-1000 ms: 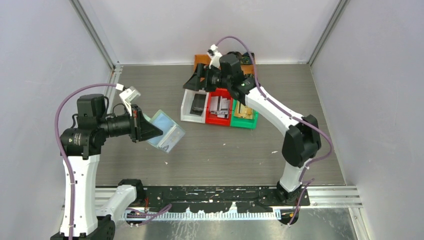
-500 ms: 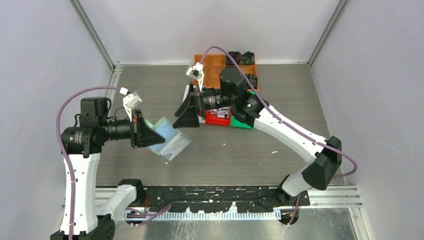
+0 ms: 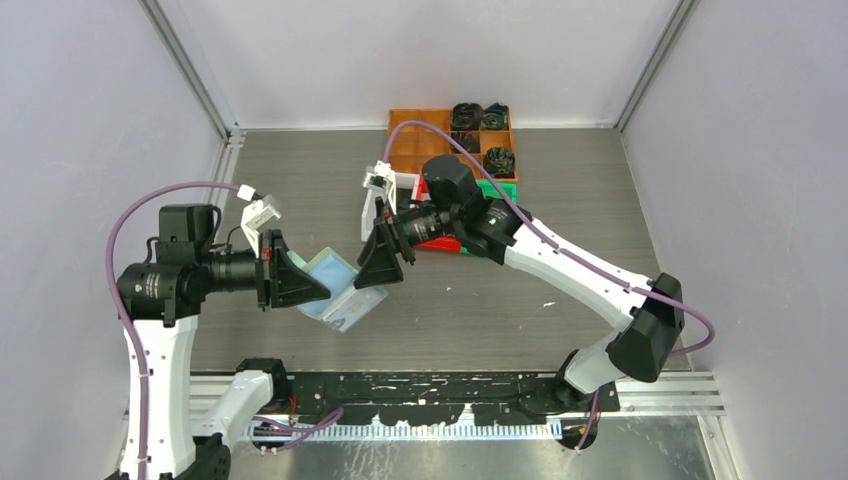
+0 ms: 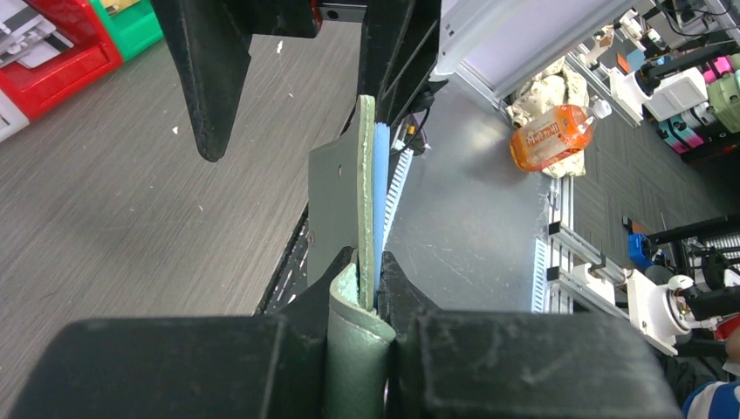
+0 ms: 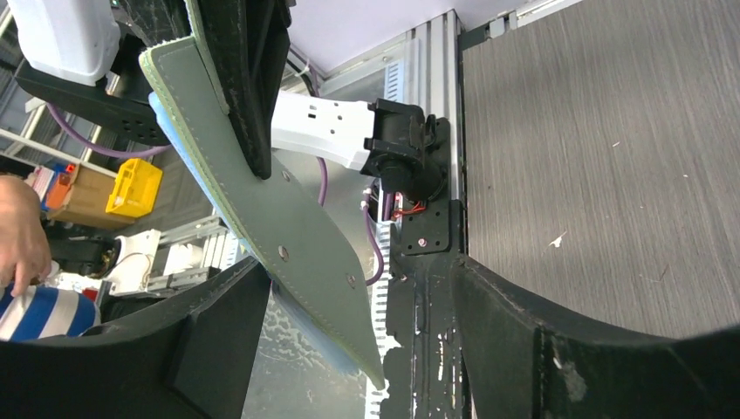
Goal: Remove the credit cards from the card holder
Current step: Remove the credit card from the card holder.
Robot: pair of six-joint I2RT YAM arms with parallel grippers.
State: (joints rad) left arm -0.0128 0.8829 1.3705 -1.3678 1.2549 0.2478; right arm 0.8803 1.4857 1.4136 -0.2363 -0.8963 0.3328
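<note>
Card holder [image 3: 338,285] is up off the tabletop [image 3: 300,180], front-left of centre, hanging betw. the two arms w/ its bluish clear pockets [image 4: 380,166] turned upward in the top view. L gripper [image 3: 315,288] has jaws clamped tight on the holder's near edge: in its wrist view the sage flap is folded and pinched betw. both fingers, and the holder runs straight out from them, seen edge-on. R gripper [image 3: 372,278] sits at the holder's far end w/ jaws spread wide, one finger either side of the free edge. In the R wrist view the green outer cover [image 5: 288,218] slants down into that gap w/ space on both sides; nothing is gripped, and contact can't be told. A whitish printed card can be seen in one of the pockets. Some silvery credit cards [image 4: 26,45] lie in a red bin [image 4: 61,74] further back, next to a green bin [image 4: 131,26]. Behind those, at the back wall, is an orange tray [image 3: 415,140] w/ dark fabric bundles [image 3: 467,116] in its right-hand compartments.
</note>
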